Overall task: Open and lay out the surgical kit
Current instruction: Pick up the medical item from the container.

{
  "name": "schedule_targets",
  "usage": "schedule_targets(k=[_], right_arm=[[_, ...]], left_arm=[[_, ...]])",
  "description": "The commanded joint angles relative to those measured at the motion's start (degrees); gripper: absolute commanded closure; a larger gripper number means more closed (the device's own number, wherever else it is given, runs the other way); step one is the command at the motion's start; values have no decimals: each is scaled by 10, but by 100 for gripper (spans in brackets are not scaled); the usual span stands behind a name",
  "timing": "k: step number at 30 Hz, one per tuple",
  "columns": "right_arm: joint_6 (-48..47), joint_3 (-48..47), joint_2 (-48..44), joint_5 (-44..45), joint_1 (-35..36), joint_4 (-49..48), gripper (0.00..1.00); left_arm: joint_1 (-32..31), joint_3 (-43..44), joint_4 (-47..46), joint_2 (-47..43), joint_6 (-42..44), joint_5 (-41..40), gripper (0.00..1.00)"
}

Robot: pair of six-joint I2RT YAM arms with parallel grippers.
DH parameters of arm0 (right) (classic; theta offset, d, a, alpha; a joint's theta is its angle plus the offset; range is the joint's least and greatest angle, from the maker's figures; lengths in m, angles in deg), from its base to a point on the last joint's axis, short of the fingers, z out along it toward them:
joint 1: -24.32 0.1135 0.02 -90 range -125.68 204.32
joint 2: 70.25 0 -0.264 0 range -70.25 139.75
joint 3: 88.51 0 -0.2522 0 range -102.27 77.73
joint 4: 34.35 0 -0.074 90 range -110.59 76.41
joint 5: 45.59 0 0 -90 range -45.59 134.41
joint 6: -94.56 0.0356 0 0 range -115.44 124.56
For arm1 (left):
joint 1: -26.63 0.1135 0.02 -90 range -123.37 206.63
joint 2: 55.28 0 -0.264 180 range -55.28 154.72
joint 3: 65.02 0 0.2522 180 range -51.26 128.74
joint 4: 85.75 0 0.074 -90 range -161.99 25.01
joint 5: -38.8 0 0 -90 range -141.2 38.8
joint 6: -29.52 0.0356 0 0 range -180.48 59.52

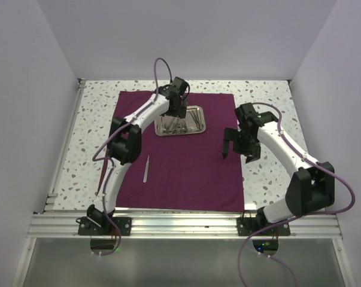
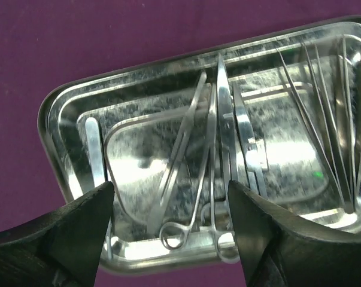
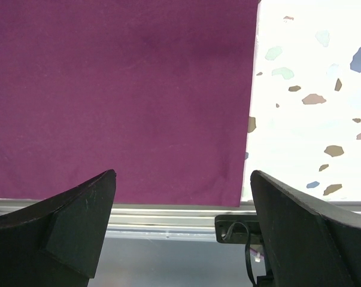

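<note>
My left tool point(image 2: 169, 190), spread apart, hangs over the steel tray point(image 2: 60, 113) at the cloth's point(image 1: 186, 167) 12 o'clock; I judge it best to drop straight, pinch one ring-handled forceps point(image 2: 181, 140) mid-shaft clear of its neighbours, and lay it by the tweezers point(image 1: 146, 169) at 8 o'clock, right tool point(image 3: 183, 179) apart, empty at 3.

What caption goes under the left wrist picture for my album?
Open left gripper poised over steel tray of silver instruments on maroon cloth.
</note>
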Motion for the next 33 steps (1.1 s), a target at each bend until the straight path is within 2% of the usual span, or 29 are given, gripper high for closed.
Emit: schedule_targets(k=[1, 7, 16, 23, 28, 33], right_arm=[[-8, -10, -21, 2, -2, 23, 2], [-16, 2, -21, 9, -2, 36, 2], [-12, -9, -8, 9, -1, 38, 2], [-9, -5, 0, 9, -1, 28, 2], [-6, 6, -8, 6, -1, 26, 2], [-6, 20, -17, 8, -1, 24, 2]], left_arm=[[19, 84, -18, 40, 11, -19, 20], [41, 107, -70, 77, 7, -11, 22], [40, 102, -75, 109, 13, -7, 27], [22, 66, -108, 78, 26, 0, 27], [20, 65, -95, 74, 18, -12, 28], [19, 0, -138, 14, 15, -14, 28]])
